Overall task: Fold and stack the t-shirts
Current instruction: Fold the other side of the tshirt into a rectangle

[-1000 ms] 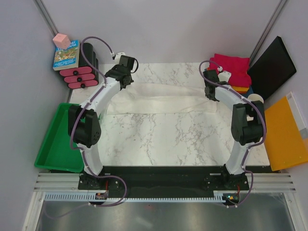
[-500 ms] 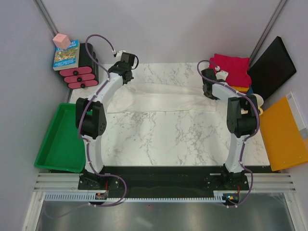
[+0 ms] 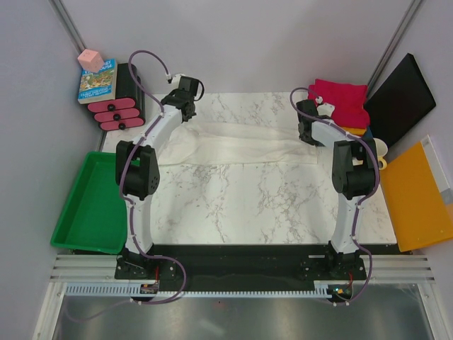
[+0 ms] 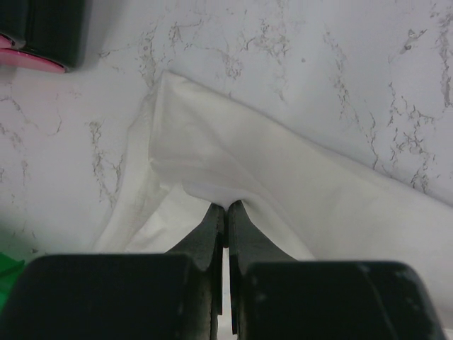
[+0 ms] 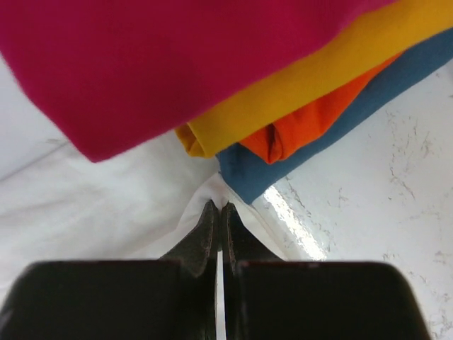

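Observation:
The off-white t-shirt (image 3: 241, 147) lies as a long folded band across the far half of the marble table. My left gripper (image 3: 181, 113) is shut on its left edge; the left wrist view shows the cloth (image 4: 283, 163) pinched at the fingertips (image 4: 227, 210). My right gripper (image 3: 306, 132) is shut on the shirt's right edge (image 5: 106, 212), pinched at the tips (image 5: 219, 210). Right beyond it lies a stack of folded tees: magenta (image 3: 343, 100) on top, orange (image 5: 311, 124) and dark blue (image 5: 354, 113) beneath.
A green bin (image 3: 86, 205) sits at the table's left edge. A black and pink holder (image 3: 120, 106) with a book (image 3: 98, 79) stands at the far left. An orange-yellow board (image 3: 417, 195) and a black panel (image 3: 400, 99) are on the right.
Both grippers have carried the shirt's edges farther back on the table. The band now lies a little farther from the arm bases, and both arms are stretched out more.

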